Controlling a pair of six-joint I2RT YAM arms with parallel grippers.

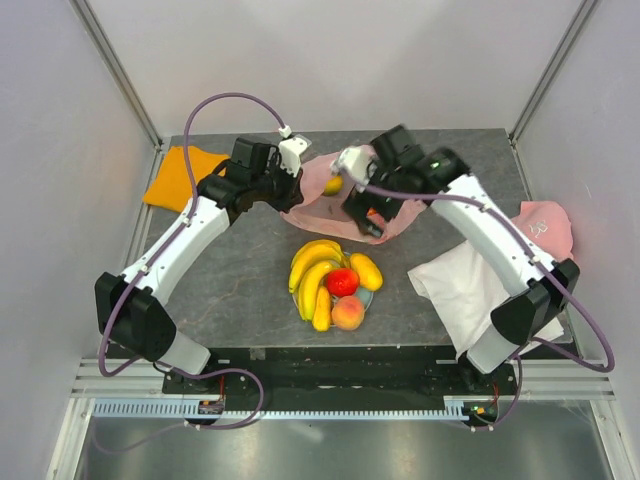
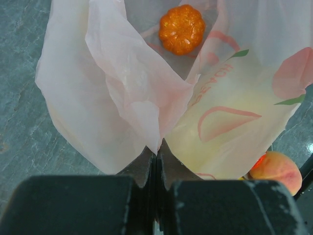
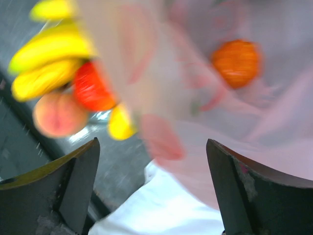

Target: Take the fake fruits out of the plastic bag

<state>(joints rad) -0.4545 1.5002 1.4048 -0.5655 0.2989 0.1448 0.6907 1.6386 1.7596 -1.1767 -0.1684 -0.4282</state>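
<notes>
The left gripper [image 2: 156, 164] is closed tight. Its jaws pinch a fold of the thin, translucent pink plastic bag [image 2: 122, 98] printed with peach pictures, holding that edge up so the film fans away from it. The right gripper [image 3: 151, 161] stands wide apart with nothing in it.

Ahead of the right gripper, past the bag's rim and inside the bag, lies a ribbed, glossy orange fake fruit [image 3: 237, 62], off towards the gripper's right finger. That view is blurred, so I cannot tell how near it is. The fruit is round, with no long axis to line up on.

The left wrist view shows the same fruit deep in the bag, well away from the left gripper. I judge the free right arm the one placed to take it, reaching in through the bag's mouth.

Outside the bag, on its near side, a yellow plastic banana bunch [image 1: 312, 272], a red piece [image 1: 343, 281], a peach-coloured piece [image 1: 347, 313] and a yellow piece [image 1: 367, 270] lie heaped on a pale blue plate on the grey surface [image 1: 240, 290].
</notes>
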